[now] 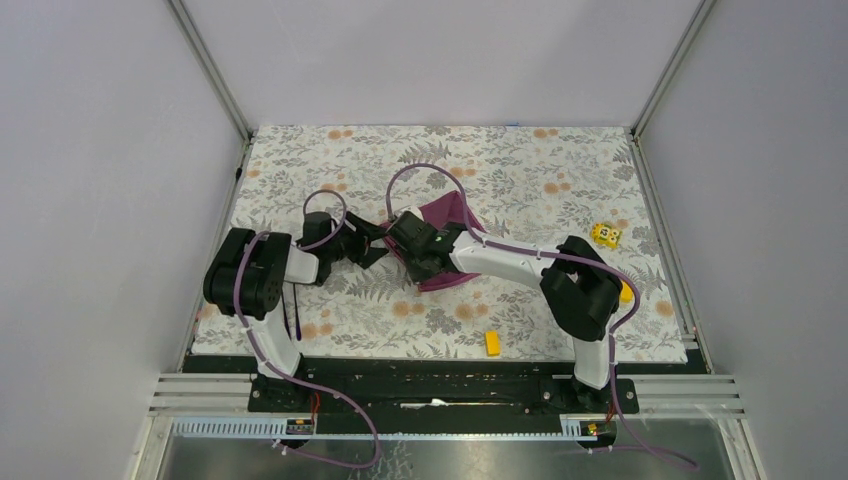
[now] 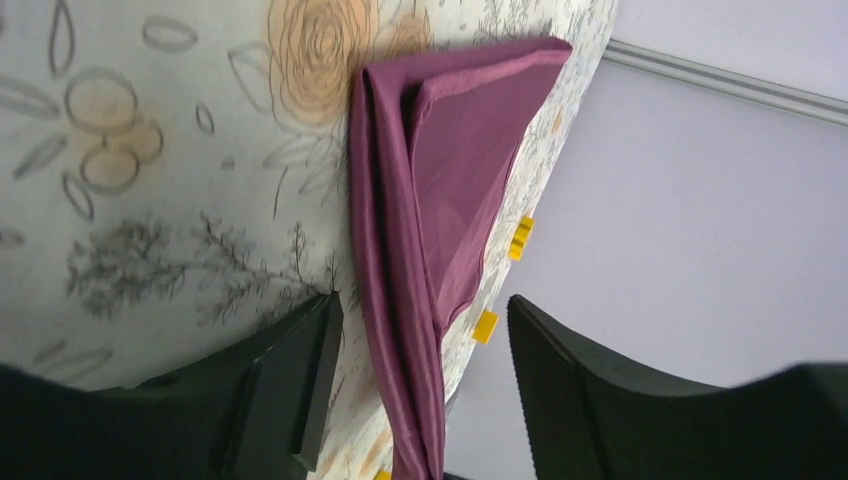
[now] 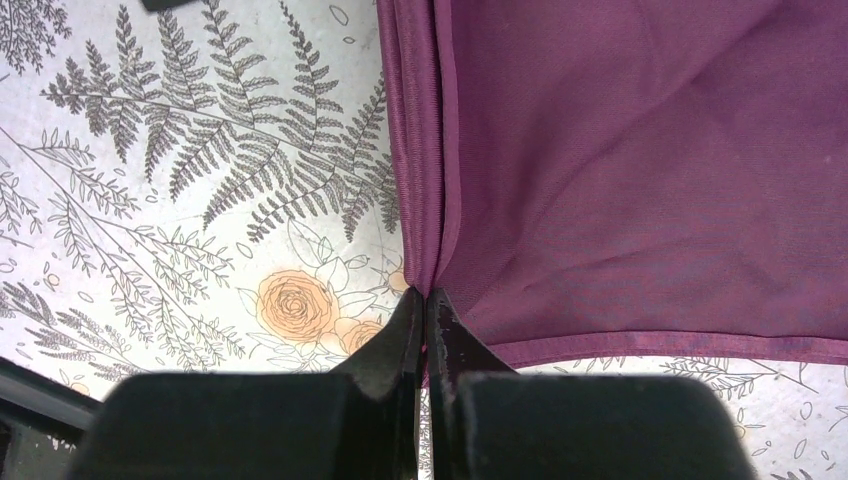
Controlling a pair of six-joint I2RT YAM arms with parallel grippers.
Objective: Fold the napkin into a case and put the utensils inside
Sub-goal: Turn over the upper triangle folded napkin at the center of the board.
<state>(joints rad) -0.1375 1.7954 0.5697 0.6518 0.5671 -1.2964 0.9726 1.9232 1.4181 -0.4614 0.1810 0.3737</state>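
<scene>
Your right gripper [image 3: 427, 310] pinches the napkin [image 3: 620, 180] by its folded edge at the overhead view's centre while your left gripper [image 2: 422, 325] gapes empty astride the fold, so a skewed left pinch could split the layers.

Centre jammed, edges open.
Left gripper [image 1: 372, 243] and right gripper [image 1: 402, 245] crowding over napkin [image 1: 446, 213] mid-table; free passage along far strip of floral cloth [image 1: 520, 160] and near centre; yellow blocks [image 1: 492, 343] scattered right.
</scene>
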